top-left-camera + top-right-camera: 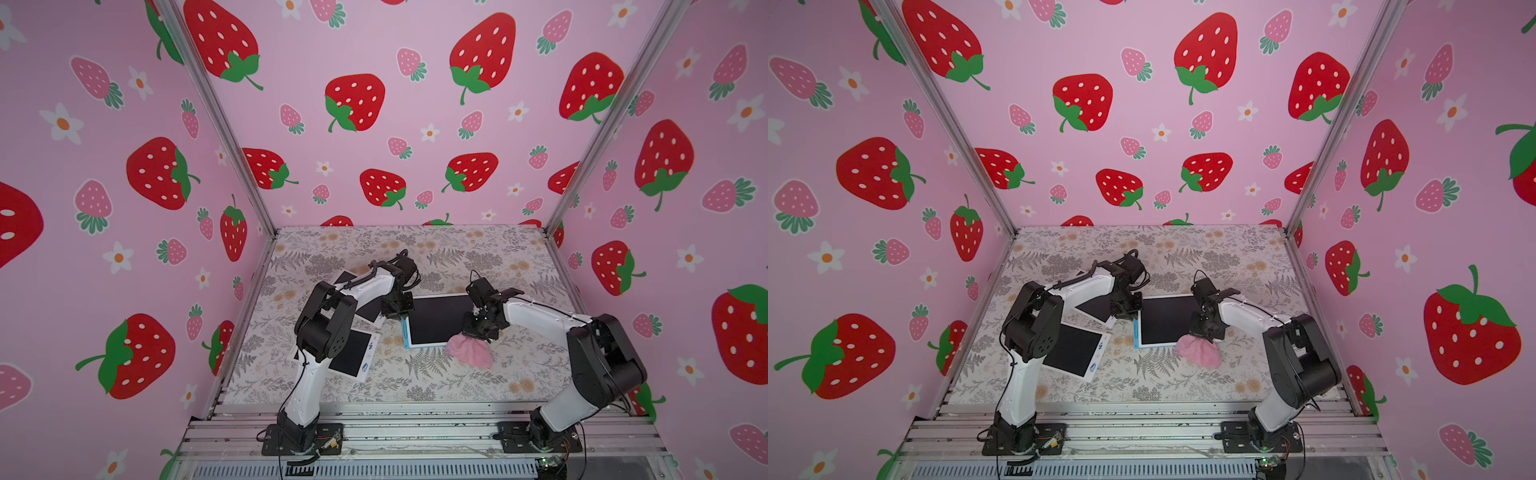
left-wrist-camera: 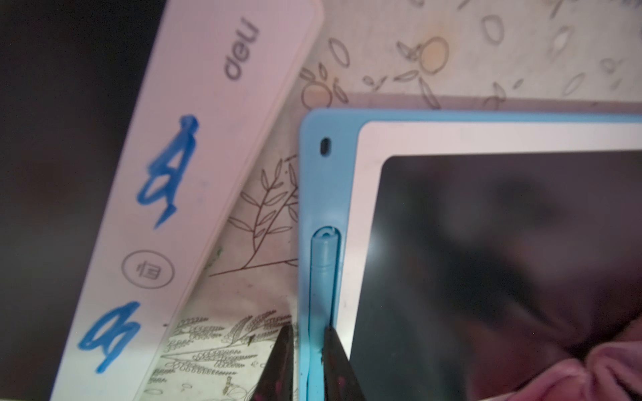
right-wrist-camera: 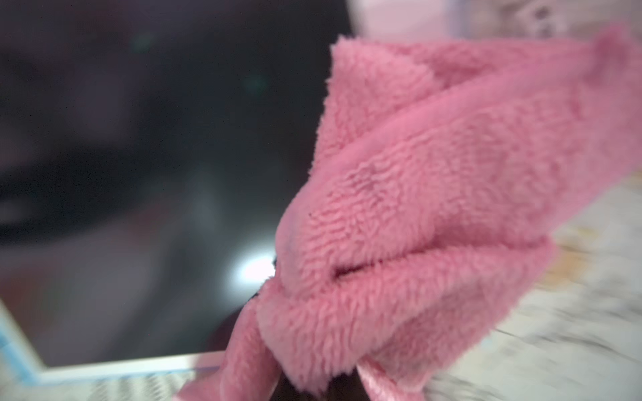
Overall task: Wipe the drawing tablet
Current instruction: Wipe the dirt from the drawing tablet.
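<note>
Right now my right end effector [image 1: 478, 332] is pinched tight on the pink cloth [image 1: 469, 351], which drapes over the near right corner of the drawing tablet [image 1: 436, 318], half on the floral surface [image 1: 457, 386]. That blue-edged tablet lies mid-surface between both arms. My left end effector [image 2: 307, 361] is nearly closed, pinching the tablet's blue edge at the stylus slot [image 2: 324, 277], bracing it. Two other tablets [image 1: 353, 353] sit to the left, untouched. For a good wipe, I'd keep the left clamp firm so the tablet doesn't slide, press the cloth flat on the dark screen and sweep across toward the stylus side in overlapping passes, with the bunch low enough to touch.
</note>
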